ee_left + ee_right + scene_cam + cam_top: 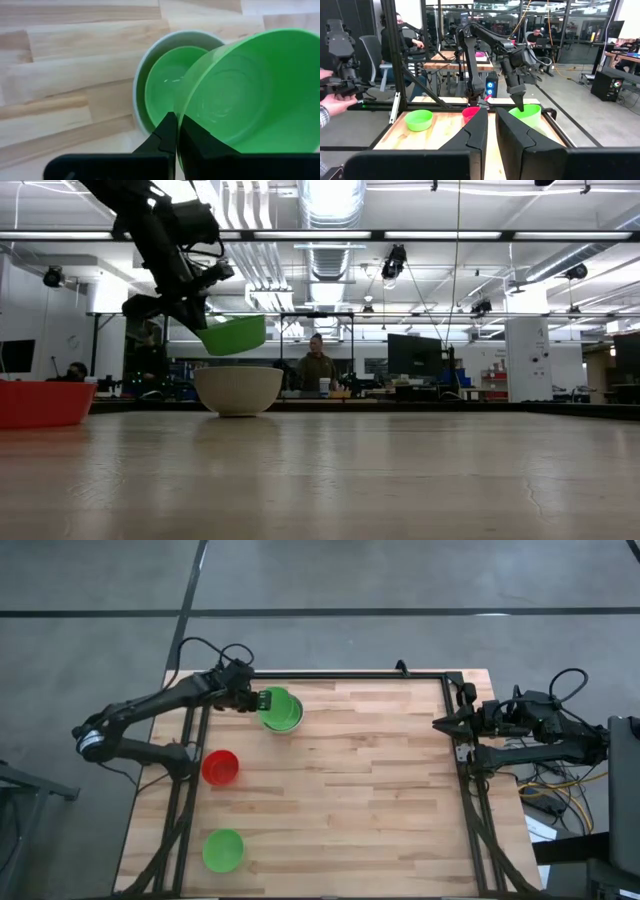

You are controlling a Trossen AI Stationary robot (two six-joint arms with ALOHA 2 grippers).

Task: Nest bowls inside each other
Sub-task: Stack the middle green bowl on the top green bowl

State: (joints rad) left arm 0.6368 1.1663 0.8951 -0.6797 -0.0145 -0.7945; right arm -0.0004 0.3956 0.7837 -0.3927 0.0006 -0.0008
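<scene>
My left gripper (258,700) is shut on a green bowl (281,708) near the table's far left. It holds that bowl just above a pale white-grey bowl (238,388), which stands on its base. Another green bowl (165,87) sits nested inside the pale one. A red bowl (220,767) stands on the table left of centre. A third green bowl (223,850) stands at the near left. My right gripper (441,723) waits at the table's right edge, fingers shut with only a narrow slit between them, touching nothing. My left gripper pinches the green bowl's rim (178,107) on the side toward the table's left, one finger inside the bowl and one outside. The fingers slant down from the left. The bowl hangs tilted, its mouth facing up and toward the gripper, clear of the pale bowl beneath it.
A black metal frame (455,680) runs along the table's far and side edges. Bare wood spreads over the table's middle and right (370,790). Beyond the table's near side a person's hands (335,102) hold a dark device.
</scene>
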